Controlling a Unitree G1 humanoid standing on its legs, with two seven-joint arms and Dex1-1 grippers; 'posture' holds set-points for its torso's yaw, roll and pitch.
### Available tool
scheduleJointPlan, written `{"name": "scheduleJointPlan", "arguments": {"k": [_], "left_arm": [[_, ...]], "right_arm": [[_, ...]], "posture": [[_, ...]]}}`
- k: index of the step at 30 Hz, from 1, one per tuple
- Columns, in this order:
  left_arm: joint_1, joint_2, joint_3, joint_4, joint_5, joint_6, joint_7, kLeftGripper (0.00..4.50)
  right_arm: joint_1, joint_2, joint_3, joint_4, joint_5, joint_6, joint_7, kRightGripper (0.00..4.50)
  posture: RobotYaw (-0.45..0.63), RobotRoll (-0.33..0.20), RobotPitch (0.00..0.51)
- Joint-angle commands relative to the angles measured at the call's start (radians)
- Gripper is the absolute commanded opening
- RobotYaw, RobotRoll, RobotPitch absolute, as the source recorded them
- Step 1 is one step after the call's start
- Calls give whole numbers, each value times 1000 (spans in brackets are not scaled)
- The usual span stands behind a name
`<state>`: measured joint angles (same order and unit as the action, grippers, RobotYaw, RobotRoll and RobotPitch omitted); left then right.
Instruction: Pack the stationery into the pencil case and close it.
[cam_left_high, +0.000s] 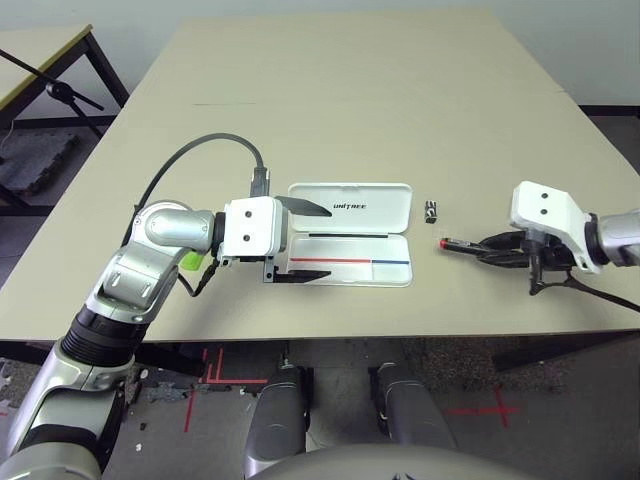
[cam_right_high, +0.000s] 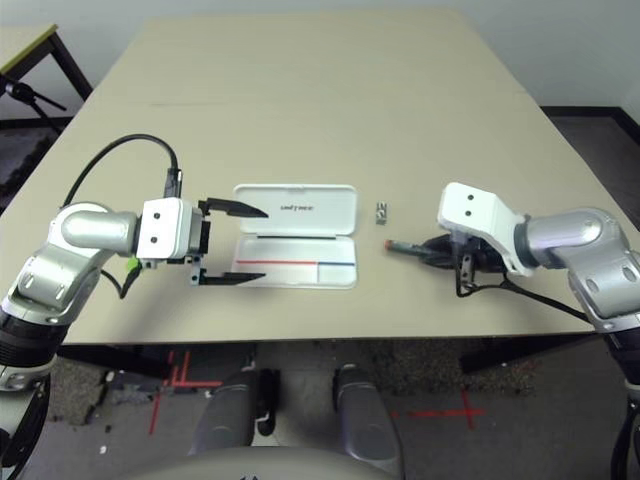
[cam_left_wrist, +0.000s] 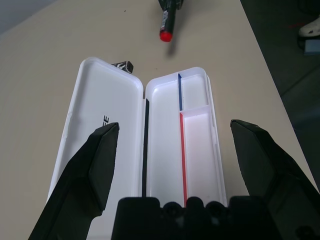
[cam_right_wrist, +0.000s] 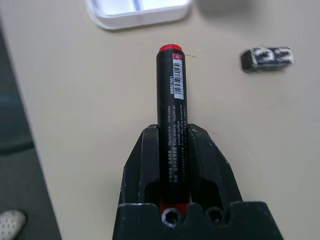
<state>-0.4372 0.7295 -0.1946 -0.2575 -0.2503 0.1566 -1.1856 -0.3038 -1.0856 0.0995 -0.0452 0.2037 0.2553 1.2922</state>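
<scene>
Table (cam_left_high: 350, 90) beige, matte; second table (cam_left_high: 40, 50) beyond, dark floor (cam_left_high: 600, 120).

A large beige table (cam_left_high: 330, 90) takes most of the frame. In the upper left corner stands a second table (cam_left_high: 40, 55) with a black frame, and a black rod (cam_left_high: 55, 85) crosses before it. Along the top edge is a pale wall (cam_left_high: 580, 40). Below the table's near edge the floor (cam_left_high: 450, 385) is dark and speckled, with red tape marks (cam_left_high: 480, 408).
</scene>
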Motion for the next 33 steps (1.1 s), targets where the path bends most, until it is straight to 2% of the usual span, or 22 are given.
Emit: {"name": "scheduleJointPlan", "arguments": {"k": [1, 6, 10, 20, 23, 33], "left_arm": [[15, 15, -3, -18, 12, 10, 5, 4500], [20, 20, -2, -33, 13, 24, 10, 4500], [23, 27, -3, -48, 13, 37, 14, 4500], [39, 31, -6, -81, 16, 67, 37, 4500], [51, 31, -7, -86, 21, 67, 47, 4500], [62, 37, -8, -78, 41, 59, 61, 4500]], "right_arm": [[-14, 11, 14, -29, 24, -33, 64, 542], [-57, 47, 62, -87, 15, 4, 98, 542], [-132, 110, 97, -123, 10, 109, 59, 542], [-240, 251, 181, -173, -4, 241, 4, 542], [-285, 318, 230, -126, -62, 231, -50, 542], [-367, 436, 295, 37, -159, 138, -104, 542]], "posture": [[14, 0, 103], [21, 0, 109], [29, 0, 116], [55, 0, 128], [65, 0, 126], [87, 0, 116]]}}
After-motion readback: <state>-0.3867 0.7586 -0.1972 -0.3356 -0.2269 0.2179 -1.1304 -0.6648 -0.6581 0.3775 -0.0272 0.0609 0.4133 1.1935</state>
